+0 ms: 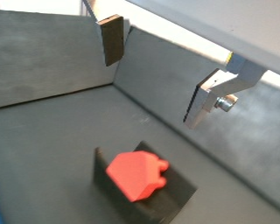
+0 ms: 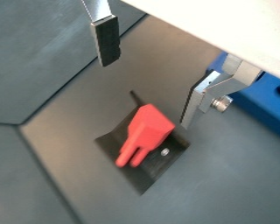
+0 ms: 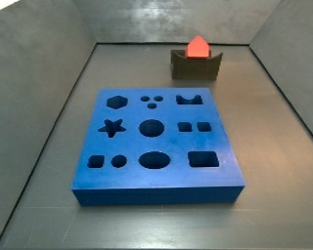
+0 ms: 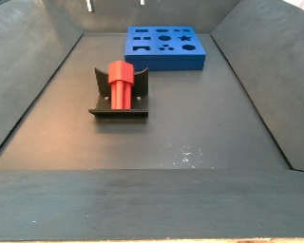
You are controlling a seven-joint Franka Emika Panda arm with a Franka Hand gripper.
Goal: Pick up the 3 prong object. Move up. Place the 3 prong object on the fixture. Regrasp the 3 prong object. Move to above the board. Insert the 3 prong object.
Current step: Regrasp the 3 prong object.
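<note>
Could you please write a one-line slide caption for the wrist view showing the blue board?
Open gripper above the red 3 prong object resting on the fixture, board beside.

Dark grey floor, sloped walls

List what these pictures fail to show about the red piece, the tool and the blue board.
- Red piece: where it meets the fixture is hidden by the fixture's walls in one side view.
- Tool: open above the red piece in both wrist views; the side views do not show it at all.
- Blue board: cut off by the frame edge in both wrist views.
</note>
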